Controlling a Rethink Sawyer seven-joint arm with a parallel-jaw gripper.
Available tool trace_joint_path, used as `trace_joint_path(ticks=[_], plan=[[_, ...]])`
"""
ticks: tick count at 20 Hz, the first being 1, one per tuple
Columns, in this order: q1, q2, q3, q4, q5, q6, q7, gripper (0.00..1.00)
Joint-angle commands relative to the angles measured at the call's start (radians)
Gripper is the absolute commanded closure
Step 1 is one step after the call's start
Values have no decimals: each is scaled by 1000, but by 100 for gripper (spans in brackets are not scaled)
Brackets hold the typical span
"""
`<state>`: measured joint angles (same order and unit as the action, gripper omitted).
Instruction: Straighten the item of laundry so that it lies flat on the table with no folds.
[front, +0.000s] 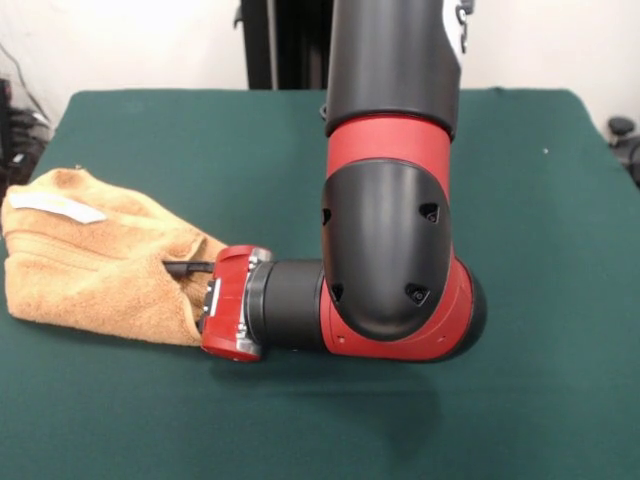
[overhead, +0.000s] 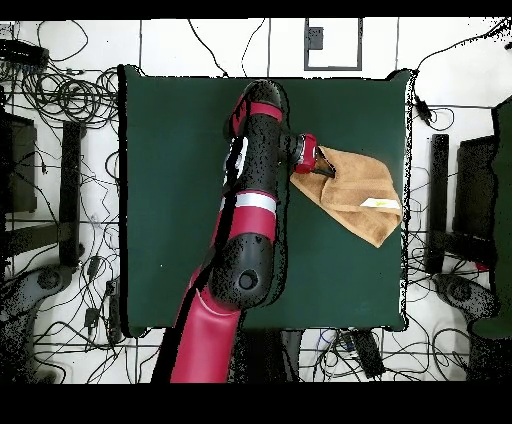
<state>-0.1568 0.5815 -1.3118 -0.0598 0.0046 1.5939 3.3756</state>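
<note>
Towel (front: 95, 265) bunched in a folded, wedge-shaped heap at left of the front view, on the table (front: 540, 200) near its left edge; white tag (front: 60, 207) lying on top, toward upper left of the heap. Narrow end of the heap pointing right, meeting the gripper (front: 185, 268). Gripper reaching in sideways from the right at mid-frame, one dark finger (front: 188, 267) showing against the cloth, tip buried in the folds; pinching or merely touching: cannot tell. Red wrist just right of the towel, arm (front: 390, 240) filling centre of frame.

Overhead: towel (overhead: 355, 190) at right of the table (overhead: 170, 200), close to its right edge, tag (overhead: 377, 203) toward lower right of the heap. Gripper (overhead: 322, 163) at the heap's upper-left tip. Cables all round the table.
</note>
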Motion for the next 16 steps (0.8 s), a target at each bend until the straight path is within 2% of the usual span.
trace_joint_path(ticks=[1,8,16], plan=[[40,165,94,77,65,-53,-70,0],[49,156,32,83,30,44,-138,0],[88,121,69,134,67,119,-177,0]])
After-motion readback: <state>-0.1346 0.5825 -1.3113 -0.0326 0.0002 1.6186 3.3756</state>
